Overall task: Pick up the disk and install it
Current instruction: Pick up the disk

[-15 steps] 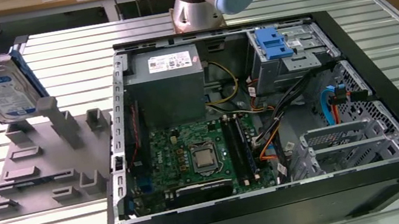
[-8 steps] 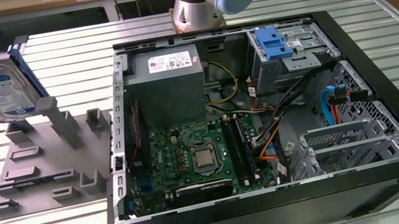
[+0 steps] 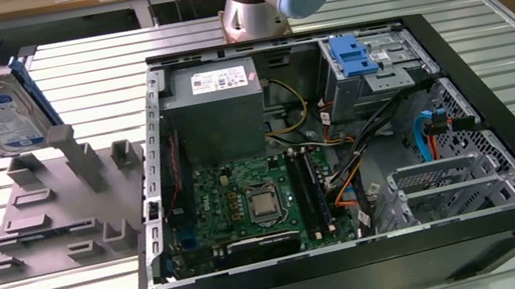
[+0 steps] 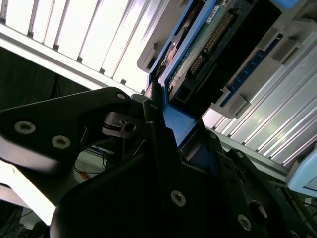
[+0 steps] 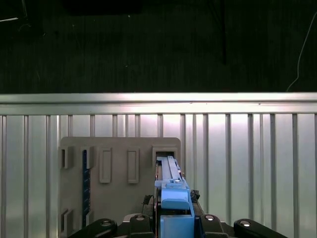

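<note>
Silver-grey, blue-railed metal disk (image 3: pixel 3 114) clamped in black gripper (image 4: pixel 171 121) jaws | held upright over grey slotted holder (image 3: pixel 58 219) | 9 o'clock of open black case (image 3: pixel 366 280)

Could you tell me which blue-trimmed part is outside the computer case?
The disk, upright in the gripper over the grey fixture; the blue-latched cage sits inside the case.

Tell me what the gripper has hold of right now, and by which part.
The gripper holds the disk, clamped on the blue plastic rail at one edge.
</note>
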